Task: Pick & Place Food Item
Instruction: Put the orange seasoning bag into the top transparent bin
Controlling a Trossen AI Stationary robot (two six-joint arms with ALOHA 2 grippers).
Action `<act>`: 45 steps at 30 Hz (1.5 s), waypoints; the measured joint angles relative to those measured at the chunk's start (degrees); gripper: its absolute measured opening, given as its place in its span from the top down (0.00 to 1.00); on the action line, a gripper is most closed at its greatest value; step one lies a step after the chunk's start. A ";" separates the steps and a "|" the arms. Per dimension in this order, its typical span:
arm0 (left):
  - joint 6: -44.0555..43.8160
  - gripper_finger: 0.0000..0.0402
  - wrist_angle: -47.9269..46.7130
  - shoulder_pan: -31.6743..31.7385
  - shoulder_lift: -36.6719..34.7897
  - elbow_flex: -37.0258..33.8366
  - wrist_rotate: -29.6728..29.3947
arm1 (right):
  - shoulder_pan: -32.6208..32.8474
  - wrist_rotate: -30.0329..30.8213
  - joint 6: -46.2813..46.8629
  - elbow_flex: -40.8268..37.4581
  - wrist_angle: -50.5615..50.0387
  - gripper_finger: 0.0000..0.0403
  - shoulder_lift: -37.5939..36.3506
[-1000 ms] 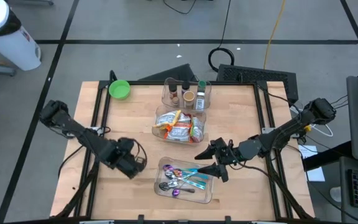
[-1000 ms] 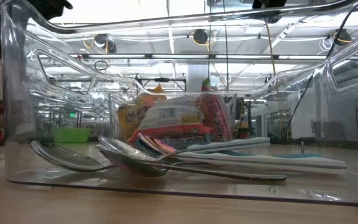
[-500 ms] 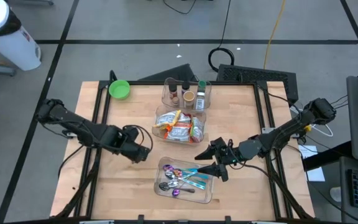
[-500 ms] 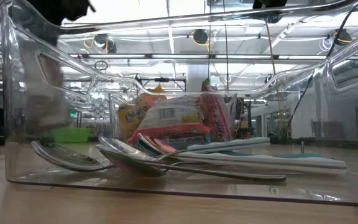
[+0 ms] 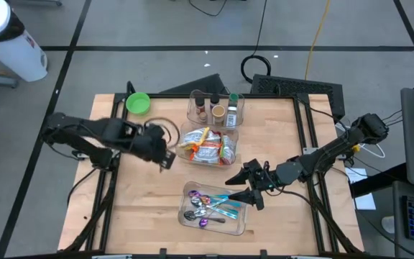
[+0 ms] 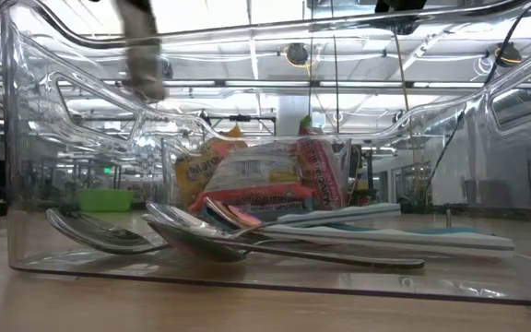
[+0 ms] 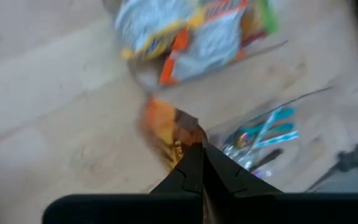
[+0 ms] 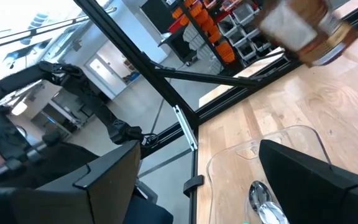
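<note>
**Left gripper carries a snack packet beside the snack bin**

Landmark: the clear snack bin (image 5: pixel 208 144) at the middle of the table (image 5: pixel 142 208).

A green bowl (image 5: pixel 138 103) sits well to the left of the bin, near the table's far left corner. The left gripper (image 5: pixel 165 159) hangs just left of the bin, its fingers pinched tight on an orange packet (image 7: pixel 166 134), held above bare wood, just short of the bin's heap of packets (image 7: pixel 191 34). Behind the bin stands a small bin of bottles (image 5: pixel 216 109), touching or nearly touching it. In front of it lies the cutlery tray (image 5: pixel 214 210) with spoons (image 6: pixel 146 235). The right gripper (image 5: pixel 244 185) waits to the bin's front right, over that tray's right end, fingers spread wide and holding nothing.
</note>
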 joint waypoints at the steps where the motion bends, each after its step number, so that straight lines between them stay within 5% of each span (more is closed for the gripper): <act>1: 1.41 1.00 0.03 1.22 -0.05 1.42 -0.03 | 0.00 0.00 0.00 0.00 -0.06 0.21 0.00; 9: 12.47 1.00 1.70 12.71 0.58 8.72 0.46 | 0.00 -0.02 -0.03 0.00 -0.04 0.21 0.00; 24: 25.88 1.00 14.23 29.70 8.32 8.99 10.11 | 0.00 0.19 -1.09 0.00 -0.08 0.21 0.00; 45: 29.41 1.00 23.16 40.82 11.63 8.99 14.31 | -0.02 0.24 -1.10 0.00 -0.28 0.21 0.00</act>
